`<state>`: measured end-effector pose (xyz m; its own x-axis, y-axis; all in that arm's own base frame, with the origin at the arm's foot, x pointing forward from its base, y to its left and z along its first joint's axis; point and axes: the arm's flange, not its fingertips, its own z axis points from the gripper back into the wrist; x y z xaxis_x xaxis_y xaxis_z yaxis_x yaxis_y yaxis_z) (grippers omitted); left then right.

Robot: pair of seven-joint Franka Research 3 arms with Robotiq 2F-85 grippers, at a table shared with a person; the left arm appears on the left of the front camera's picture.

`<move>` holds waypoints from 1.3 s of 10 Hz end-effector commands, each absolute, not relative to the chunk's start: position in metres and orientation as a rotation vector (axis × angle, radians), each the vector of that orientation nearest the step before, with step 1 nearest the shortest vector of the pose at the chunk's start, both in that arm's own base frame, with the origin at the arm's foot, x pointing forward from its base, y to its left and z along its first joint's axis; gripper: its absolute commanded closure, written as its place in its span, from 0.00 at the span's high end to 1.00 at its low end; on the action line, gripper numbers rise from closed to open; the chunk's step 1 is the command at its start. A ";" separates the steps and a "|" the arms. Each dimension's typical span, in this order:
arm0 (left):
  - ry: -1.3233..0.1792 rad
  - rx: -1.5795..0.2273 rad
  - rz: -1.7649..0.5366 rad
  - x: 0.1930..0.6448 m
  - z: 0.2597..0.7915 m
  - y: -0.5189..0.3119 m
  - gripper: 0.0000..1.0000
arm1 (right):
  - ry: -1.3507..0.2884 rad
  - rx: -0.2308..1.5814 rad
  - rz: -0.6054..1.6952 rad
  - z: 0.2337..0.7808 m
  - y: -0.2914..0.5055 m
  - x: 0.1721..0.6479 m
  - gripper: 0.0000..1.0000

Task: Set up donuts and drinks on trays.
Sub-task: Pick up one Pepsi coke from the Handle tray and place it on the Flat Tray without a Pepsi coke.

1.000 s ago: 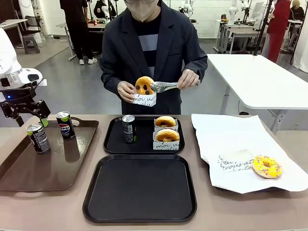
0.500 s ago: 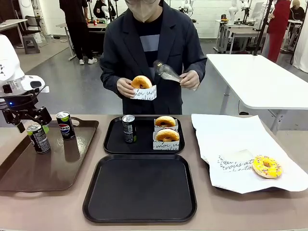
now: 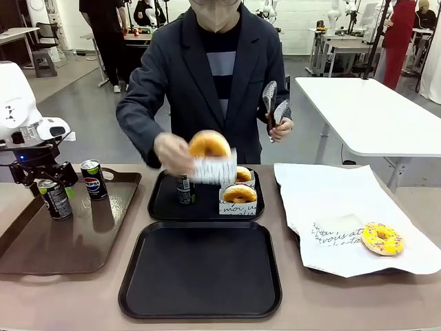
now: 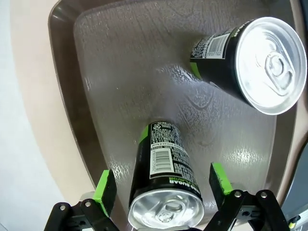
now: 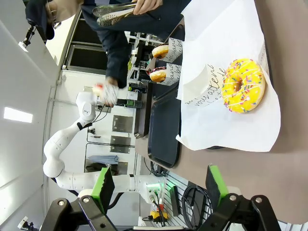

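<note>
You have one can (image 3: 183, 192) and two sleeved donuts (image 3: 239, 195) on the far tray (image 3: 164, 204); the near tray (image 3: 200, 270) in front of it is bare. Left of it, your left fingers (image 4: 105, 191) straddle a second can (image 4: 163, 166), spread wide; your right fingers (image 5: 102, 186) gape empty.

"SUGAR" is read beside a barcode on the near can (image 4: 163, 185). A Pepsi logo is carried by the can beside it. Script starting "moi" is printed on a donut sleeve (image 3: 238, 207), and "vous" on the empty sleeve (image 3: 336, 233).
</note>
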<state>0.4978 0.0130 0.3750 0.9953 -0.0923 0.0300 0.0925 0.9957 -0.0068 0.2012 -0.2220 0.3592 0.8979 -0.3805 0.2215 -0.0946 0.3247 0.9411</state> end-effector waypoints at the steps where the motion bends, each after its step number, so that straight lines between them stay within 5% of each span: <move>1: -0.057 0.024 -0.084 0.497 0.368 0.011 1.00 | -0.460 1.244 -0.185 0.359 -0.222 0.201 1.00; 4: -0.072 0.012 -0.083 0.498 0.367 0.010 1.00 | -0.460 1.244 -0.185 0.359 -0.222 0.201 1.00; 7: -0.069 -0.005 -0.093 0.497 0.368 0.011 0.19 | -0.460 1.244 -0.185 0.359 -0.222 0.201 1.00; 8: -0.065 -0.009 -0.095 0.497 0.369 0.011 0.00 | -0.460 1.244 -0.185 0.359 -0.222 0.201 1.00; 10: -0.061 -0.013 -0.095 0.495 0.374 0.011 0.00 | -0.460 1.244 -0.185 0.359 -0.222 0.201 1.00; 11: -0.058 -0.014 -0.097 0.495 0.375 0.011 0.11 | -0.460 1.244 -0.185 0.359 -0.222 0.201 1.00; 13: -0.050 -0.009 -0.095 0.495 0.374 0.011 0.00 | -0.460 1.244 -0.185 0.359 -0.222 0.201 1.00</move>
<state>0.4994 0.0125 0.3727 0.9941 -0.0931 0.0554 0.0934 0.9956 -0.0025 0.2012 -0.2220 0.3592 0.8979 -0.3805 0.2215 -0.0946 0.3247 0.9411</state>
